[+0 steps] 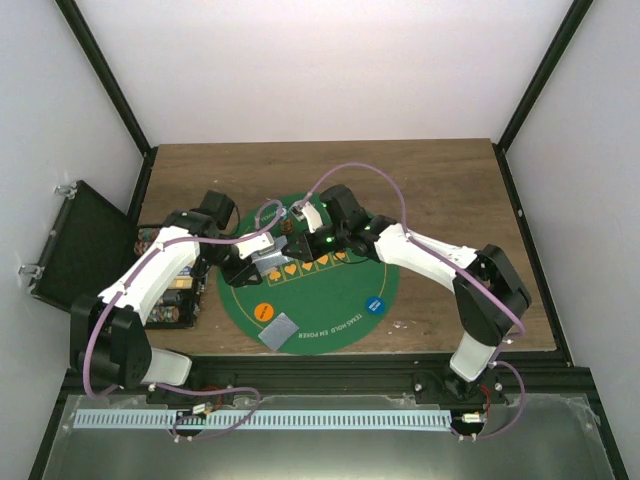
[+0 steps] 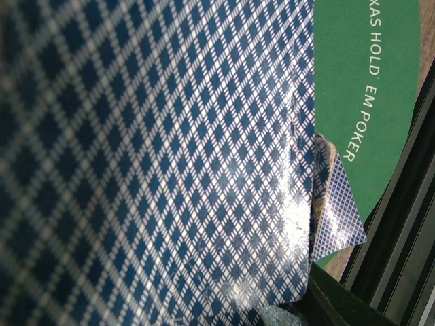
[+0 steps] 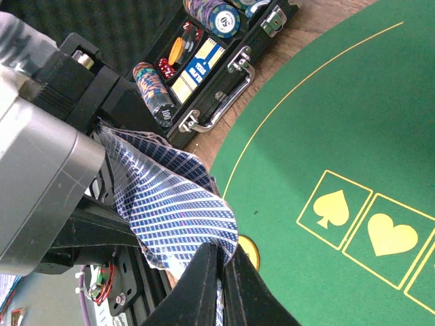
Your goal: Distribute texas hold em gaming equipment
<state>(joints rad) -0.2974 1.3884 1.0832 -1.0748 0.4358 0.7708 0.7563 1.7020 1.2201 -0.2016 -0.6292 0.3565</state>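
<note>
My left claw (image 1: 250,266) gripped fanned cards (image 3: 173,197) over green mat (image 3: 326,115); my right claw (image 3: 219,255) pinched tight on their edge. Lone card (image 1: 281,330) lay face-down near mat's front rim, orange disc (image 1: 264,311) beside

Near card (image 2: 149,156) fills most of frame, right up against lens: back side, blue-white diamond lattice, blurred at left, glare streak near right edge. Right edge looks doubled, cannot tell if one card or several. Green mat (image 2: 360,61) upper right, white print "HOLD' EM POKER". Second card (image 2: 338,207), same pattern, flat on mat by rim, partly hidden behind near card. Wood table (image 2: 336,268) sliver beyond rim. Black frame (image 2: 401,272) lower right.
</note>
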